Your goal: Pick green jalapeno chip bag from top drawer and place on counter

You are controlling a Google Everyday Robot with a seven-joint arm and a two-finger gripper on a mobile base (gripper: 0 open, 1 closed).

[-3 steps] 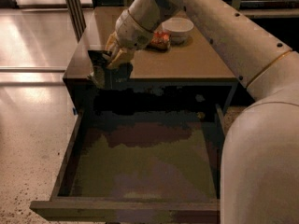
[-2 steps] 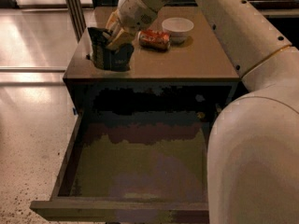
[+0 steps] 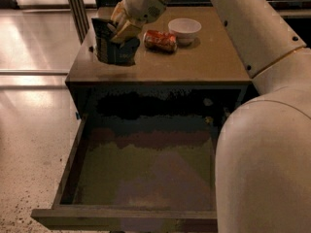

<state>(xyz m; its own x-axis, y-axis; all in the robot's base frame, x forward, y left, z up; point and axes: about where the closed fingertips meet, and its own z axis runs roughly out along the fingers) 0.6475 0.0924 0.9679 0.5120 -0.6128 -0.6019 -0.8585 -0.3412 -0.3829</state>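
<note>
The green jalapeno chip bag (image 3: pixel 112 43) stands upright on the left part of the counter (image 3: pixel 204 62), its bottom touching the brown surface. My gripper (image 3: pixel 121 27) is shut on the bag's top edge, the arm reaching in from the upper right. The top drawer (image 3: pixel 143 171) is pulled out below the counter; its greenish-brown floor holds nothing I can see.
A red soda can (image 3: pixel 160 40) lies on its side on the counter just right of the bag. A white bowl (image 3: pixel 184 28) sits behind the can. My arm's large white body (image 3: pixel 265 154) covers the right side. Shiny floor lies to the left.
The gripper has carried the bag from the counter's front-left edge up and over onto the counter top, and the bag now rests on the surface.
</note>
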